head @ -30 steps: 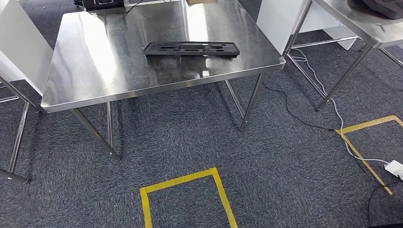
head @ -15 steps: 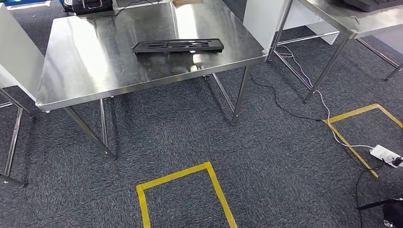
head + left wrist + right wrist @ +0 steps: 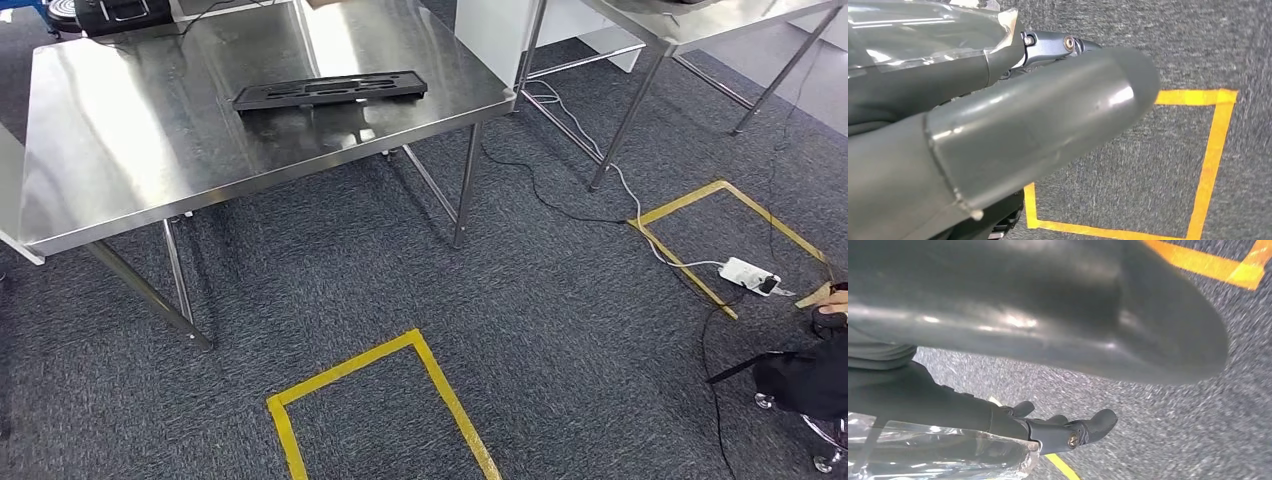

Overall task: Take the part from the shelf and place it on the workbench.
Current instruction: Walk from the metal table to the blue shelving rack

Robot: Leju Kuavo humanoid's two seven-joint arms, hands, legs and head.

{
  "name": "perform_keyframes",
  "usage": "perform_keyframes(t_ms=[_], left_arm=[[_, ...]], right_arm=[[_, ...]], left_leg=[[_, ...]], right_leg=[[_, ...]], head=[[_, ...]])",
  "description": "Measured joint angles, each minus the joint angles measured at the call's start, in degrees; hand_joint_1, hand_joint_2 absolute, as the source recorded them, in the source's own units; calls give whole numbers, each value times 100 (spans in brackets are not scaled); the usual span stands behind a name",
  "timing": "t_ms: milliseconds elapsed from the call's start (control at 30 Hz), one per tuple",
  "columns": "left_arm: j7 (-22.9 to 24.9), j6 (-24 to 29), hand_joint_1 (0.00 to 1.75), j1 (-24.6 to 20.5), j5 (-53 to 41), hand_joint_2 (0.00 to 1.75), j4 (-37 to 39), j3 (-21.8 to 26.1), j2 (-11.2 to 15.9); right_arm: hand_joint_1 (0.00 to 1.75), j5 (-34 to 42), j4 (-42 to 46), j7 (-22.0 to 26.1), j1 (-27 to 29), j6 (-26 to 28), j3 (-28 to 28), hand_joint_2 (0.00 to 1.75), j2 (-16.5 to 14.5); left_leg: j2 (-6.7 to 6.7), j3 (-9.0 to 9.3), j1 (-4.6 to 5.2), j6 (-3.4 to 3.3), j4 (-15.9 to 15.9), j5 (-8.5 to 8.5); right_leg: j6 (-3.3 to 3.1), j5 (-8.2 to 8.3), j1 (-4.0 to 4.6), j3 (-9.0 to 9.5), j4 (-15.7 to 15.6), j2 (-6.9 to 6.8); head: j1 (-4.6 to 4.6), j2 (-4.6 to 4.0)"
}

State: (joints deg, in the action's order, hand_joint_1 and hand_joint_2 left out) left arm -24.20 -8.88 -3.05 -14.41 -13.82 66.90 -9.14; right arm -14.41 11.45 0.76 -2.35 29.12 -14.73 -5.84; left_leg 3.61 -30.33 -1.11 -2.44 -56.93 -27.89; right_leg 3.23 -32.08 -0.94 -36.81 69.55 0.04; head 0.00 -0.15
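1. The grey carpet floor (image 3: 560, 300) spreads under everything, with the steel surface (image 3: 130, 160) standing on it as the landmark.
2. The steel surface is a shiny table on slanted legs; a second steel table (image 3: 690, 20) stands well apart from it, on its right.
3. A yellow tape rectangle (image 3: 370, 400) marks the floor in front of the steel surface; another yellow tape outline (image 3: 720, 235) lies further right of it.
4. The black part (image 3: 330, 90), a long flat tray with cut-outs, lies flat on the steel surface, near its right end.
5. A white power strip (image 3: 750, 275) with trailing cables lies on the floor, well to the right of the steel surface.
6. The left robot hand (image 3: 1013, 130) hangs over the carpet and tape, holding nothing that shows; I cannot tell how far its fingers are spread.
7. The right robot hand (image 3: 1048, 355) hangs over the carpet, dark fingers (image 3: 1083, 427) slightly curled and apart, with nothing between them.
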Motion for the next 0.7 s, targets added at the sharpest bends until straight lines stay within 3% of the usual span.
perform_keyframes(t_ms=[33,100,167,233,300,367,400,433,467,500,567,600,667,700], left_arm=[[0,-1,0,-3,-2,0,3,-1,0],[0,-5,0,-7,-7,0,9,-3,4],[0,-16,0,-16,-11,0,17,-7,13],[0,-41,0,-34,-18,0,25,-20,21],[2,-81,0,-38,-28,0,34,-31,28],[8,-112,0,-24,-39,0,45,-34,33],[13,-120,0,-15,-42,0,51,-34,34],[19,-121,0,-10,-43,0,55,-34,36],[26,-120,0,-7,-43,0,59,-34,39],[33,-118,0,-5,-43,0,62,-34,43],[46,-115,0,-3,-46,0,71,-34,56],[50,-115,0,-3,-49,0,75,-35,62],[56,-116,0,-7,-54,0,84,-39,66],[58,-116,0,-11,-55,0,85,-43,66]], right_arm=[[0,3,-1,1,1,2,-8,0,2],[0,10,-2,3,-18,4,-20,0,1],[0,24,-3,5,-27,5,-37,0,-2],[0,43,-9,4,-18,5,-63,0,-2],[0,50,-13,-22,-21,-3,-91,0,0],[0,18,-19,-120,-33,-22,-104,0,0],[0,-18,-26,-201,-36,-32,-105,0,-1],[0,-62,-36,-294,-32,-36,-104,0,-2],[0,-105,-46,-388,-26,-37,-102,0,-3],[0,-138,-55,-469,-20,-37,-99,0,-4],[0,-169,-66,-573,-23,-37,-95,0,-14],[0,-177,-67,-596,-33,-37,-93,0,-19],[0,-186,-68,-619,-43,-37,-91,0,-22],[0,-189,-71,-625,-37,-36,-90,0,-23]], left_leg=[[60,12,5,6,-1,-1],[165,33,38,47,-11,-11],[257,45,61,108,-15,-16],[276,50,37,179,-27,-40],[19,-72,5,238,-331,-282],[-275,-391,-7,262,-1071,-705],[-324,-556,-7,268,-1435,-850],[-343,-659,-7,271,-1652,-889],[-352,-665,-11,272,-1651,-806],[-371,-564,-19,269,-1422,-621],[-612,-220,-59,267,-648,-223],[-745,-101,-76,263,-359,-117],[-870,-44,-63,228,-172,-100],[-797,-52,-43,188,-169,-85]], right_leg=[[38,160,0,259,-450,-103],[24,380,26,632,-1176,-330],[-55,425,60,665,-1344,-360],[-137,460,41,649,-1360,-234],[-231,513,-2,664,-1381,-116],[-287,544,-7,652,-1378,9],[-293,547,1,643,-1373,78],[-297,550,6,638,-1366,150],[-295,550,7,637,-1354,225],[-293,549,5,638,-1338,303],[-280,542,14,615,-1284,460],[-263,539,24,585,-1255,529],[-194,557,36,498,-1230,651],[-150,576,25,453,-1241,715]], head=[[3,0],[6,0],[-1,0],[-8,0],[-21,0],[-34,0],[-33,0],[-32,0],[-33,0],[-32,0],[-33,0],[-30,0],[-26,0],[-24,0]])
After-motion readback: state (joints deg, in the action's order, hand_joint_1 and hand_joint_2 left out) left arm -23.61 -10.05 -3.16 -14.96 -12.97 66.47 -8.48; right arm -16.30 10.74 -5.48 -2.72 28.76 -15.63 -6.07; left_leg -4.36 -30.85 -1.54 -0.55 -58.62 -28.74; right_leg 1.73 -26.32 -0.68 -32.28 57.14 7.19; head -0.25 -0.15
